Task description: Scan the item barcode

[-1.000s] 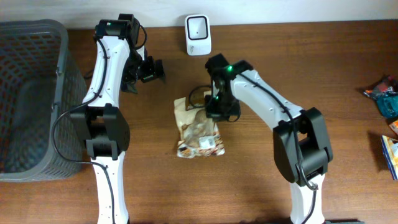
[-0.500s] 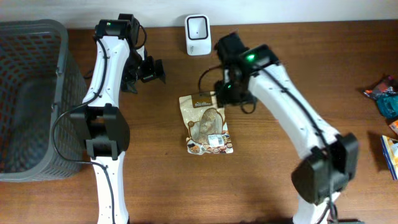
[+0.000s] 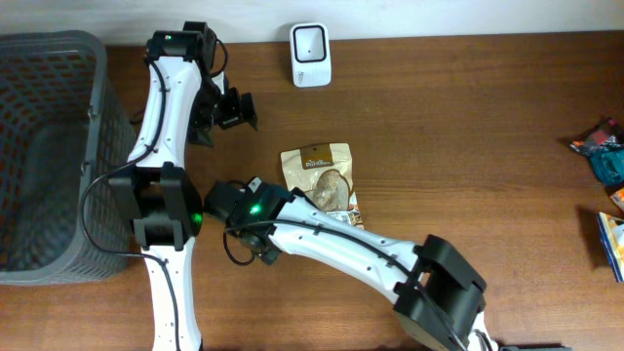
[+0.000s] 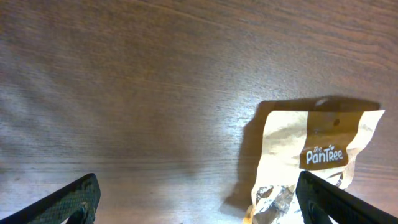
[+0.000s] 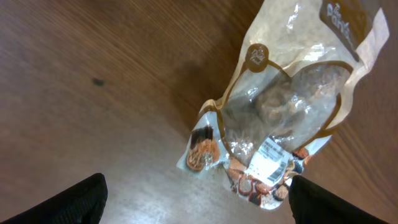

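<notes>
Right wrist: snack pouch [image 5: 283, 112] lies free just ahead of spread right hand [image 5: 198, 202].

The pouch [image 3: 317, 171] lies mid-surface [image 3: 487, 127], with the scanner [image 3: 310, 55] behind it at the far edge. The basket [image 3: 58, 41] stands at the left end, and packets [image 3: 603, 146] lie at the right edge.

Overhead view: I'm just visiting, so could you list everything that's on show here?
Table: one, brown wood, under everything.
Basket: one, grey, left edge.
Scanner: one, white, back middle.
Pouch: one, tan and brown, centre, lying flat.
Packets: a few, mixed colours, right edge, partly cut off.
Left arm: one, white and black, beside the basket, jaws open.
Right arm: one, white and black, reaching across the pouch's near end, jaws open and empty.
</notes>
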Available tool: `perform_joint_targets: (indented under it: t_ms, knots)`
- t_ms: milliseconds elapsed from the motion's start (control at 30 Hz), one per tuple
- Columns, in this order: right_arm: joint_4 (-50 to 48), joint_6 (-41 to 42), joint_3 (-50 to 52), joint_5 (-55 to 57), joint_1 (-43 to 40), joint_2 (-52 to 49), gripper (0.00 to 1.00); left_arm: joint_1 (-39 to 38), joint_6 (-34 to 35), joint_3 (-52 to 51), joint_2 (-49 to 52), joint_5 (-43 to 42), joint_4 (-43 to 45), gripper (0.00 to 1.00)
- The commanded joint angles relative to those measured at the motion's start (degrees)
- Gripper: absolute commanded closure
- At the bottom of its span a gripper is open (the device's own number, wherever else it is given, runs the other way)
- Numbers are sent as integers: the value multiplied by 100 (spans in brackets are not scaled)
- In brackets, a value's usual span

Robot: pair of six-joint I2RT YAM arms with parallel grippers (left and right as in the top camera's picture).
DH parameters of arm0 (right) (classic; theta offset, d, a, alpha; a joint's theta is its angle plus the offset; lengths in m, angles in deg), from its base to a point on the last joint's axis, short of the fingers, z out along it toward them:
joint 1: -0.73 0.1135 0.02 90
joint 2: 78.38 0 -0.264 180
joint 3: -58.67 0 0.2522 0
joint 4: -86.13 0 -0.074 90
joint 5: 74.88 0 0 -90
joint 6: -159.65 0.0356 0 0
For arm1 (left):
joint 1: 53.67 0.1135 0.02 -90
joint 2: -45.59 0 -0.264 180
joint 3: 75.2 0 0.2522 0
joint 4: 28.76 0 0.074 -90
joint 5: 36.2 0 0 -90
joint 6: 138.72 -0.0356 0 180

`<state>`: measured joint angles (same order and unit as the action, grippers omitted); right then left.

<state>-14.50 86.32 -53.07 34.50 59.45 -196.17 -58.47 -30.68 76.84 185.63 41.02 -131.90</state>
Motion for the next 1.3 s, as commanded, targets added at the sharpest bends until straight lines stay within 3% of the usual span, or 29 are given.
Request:
perform_joint_targets:
  t_ms: [0,167,200,267,367,500,533,567,633,867,1067,1267]
  knots:
    - [-280,7,402,660,81,-356,7,-39,39,20,-13,61,0,1]
    - [-697,4,881,776,-13,-448,14,-39,39,20,-13,61,2,1]
    - [-699,7,894,791,-31,-448,22,-39,39,20,-15,61,0,1]
    - [-741,7,894,789,-103,-448,47,-39,39,20,-15,61,2,1]
    - [-879,9,962,785,-232,-450,54,-39,39,20,-15,59,0,1]
    - [-1154,31,1314,715,-374,-450,56,-39,39,20,-15,59,0,1]
    - [-1180,33,1335,695,-374,-450,62,-39,39,20,-13,61,2,1]
    - [-1213,55,1335,678,-372,-450,80,-39,39,20,-13,61,0,1]
    - [-1266,234,1325,680,-396,-450,96,-39,39,20,-15,61,0,1]
    - [-791,634,695,527,-1003,-85,96,-44,39,20,-15,61,0,1]
    - [-645,522,136,-2516,-2522,883,96,-44,39,20,-13,61,0,1]
    - [-435,-437,138,-5923,-3893,1550,96,-44,39,20,-15,59,0,1]
